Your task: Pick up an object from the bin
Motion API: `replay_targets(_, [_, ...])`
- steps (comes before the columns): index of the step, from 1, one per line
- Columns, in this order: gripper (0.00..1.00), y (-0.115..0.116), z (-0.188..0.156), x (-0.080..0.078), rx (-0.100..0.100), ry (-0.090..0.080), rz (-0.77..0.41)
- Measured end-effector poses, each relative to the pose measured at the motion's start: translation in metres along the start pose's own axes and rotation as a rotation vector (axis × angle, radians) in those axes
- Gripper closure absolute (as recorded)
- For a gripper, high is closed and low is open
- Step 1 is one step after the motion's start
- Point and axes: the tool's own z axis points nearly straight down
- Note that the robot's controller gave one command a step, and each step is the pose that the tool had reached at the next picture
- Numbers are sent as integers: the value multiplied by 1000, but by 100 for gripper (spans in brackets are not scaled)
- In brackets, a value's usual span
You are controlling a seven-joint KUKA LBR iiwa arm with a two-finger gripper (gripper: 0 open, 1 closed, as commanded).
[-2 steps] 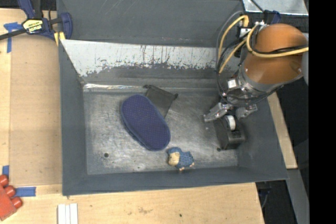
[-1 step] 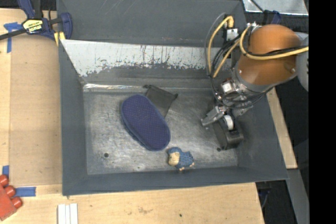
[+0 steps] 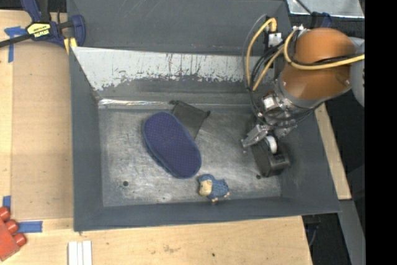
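Observation:
My gripper [image 3: 263, 139] is low over the right side of the bin floor, close to the right wall. Right under it, and touching or nearly touching it, lies a small black block [image 3: 273, 163]; whether the gripper holds the block is unclear. A little figure with a yellow head and blue body [image 3: 212, 187] lies by the front wall, left of the gripper. A large dark blue oval pad [image 3: 172, 144] rests in the middle of the floor, well to the gripper's left.
A dark grey flat piece [image 3: 191, 115] lies behind the blue pad, partly under it, near the back wall. The arm with its orange cover and yellow cables comes in over the bin's right rim.

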Motion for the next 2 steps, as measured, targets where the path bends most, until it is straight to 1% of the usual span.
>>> replay_targets(1, [100,0,-25,-1,-5,-3,3])
replay_targets(2, [100,0,-78,-1,-2,-2,6])
